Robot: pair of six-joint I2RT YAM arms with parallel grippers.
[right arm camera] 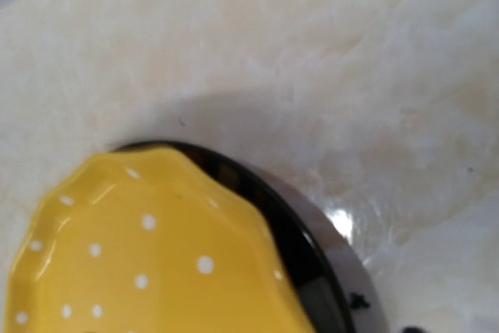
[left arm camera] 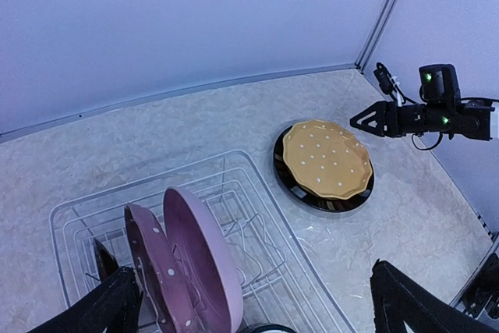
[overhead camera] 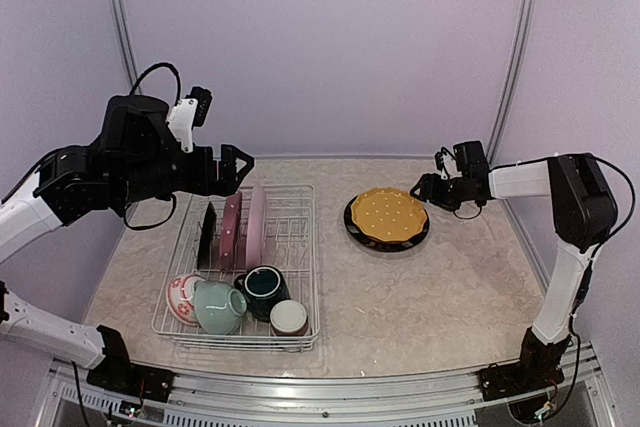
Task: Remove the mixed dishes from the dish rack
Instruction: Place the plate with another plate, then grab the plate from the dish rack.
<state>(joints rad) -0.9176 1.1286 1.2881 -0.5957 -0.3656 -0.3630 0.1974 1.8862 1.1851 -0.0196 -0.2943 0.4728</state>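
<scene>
The dish rack (overhead camera: 290, 209) stands on the left part of the surface (overhead camera: 440, 297), in front of the left arm. In its back half three plates stand upright between the dividers: a black plate (overhead camera: 208, 237), a pink dotted plate (overhead camera: 232, 232) and a paler pink plate (overhead camera: 257, 225), close together. In its front half lie a red-patterned white bowl (overhead camera: 183, 297), a pale-green cup (overhead camera: 220, 307), a teal cup (overhead camera: 264, 290) and a brown-white cup (overhead camera: 289, 319), packed beside each other.

The left end effector (overhead camera: 240, 169) hangs above the back of the rack, over the upright plates. Its two fingers stand wide apart and hold nothing.

Outside the rack, to the right of it, a yellow dotted plate (overhead camera: 388, 215) lies flat on top of a second black plate (overhead camera: 390, 246), whose dark rim shows around part of it. This stack rests on the surface, well apart from the rack.

The right end effector (overhead camera: 422, 190) is just beside the right edge of this stack, low and pointing toward it. In the left wrist view its fingers look parted, and it grips nothing. The right wrist view shows only the yellow plate, the black rim and bare surface.
</scene>
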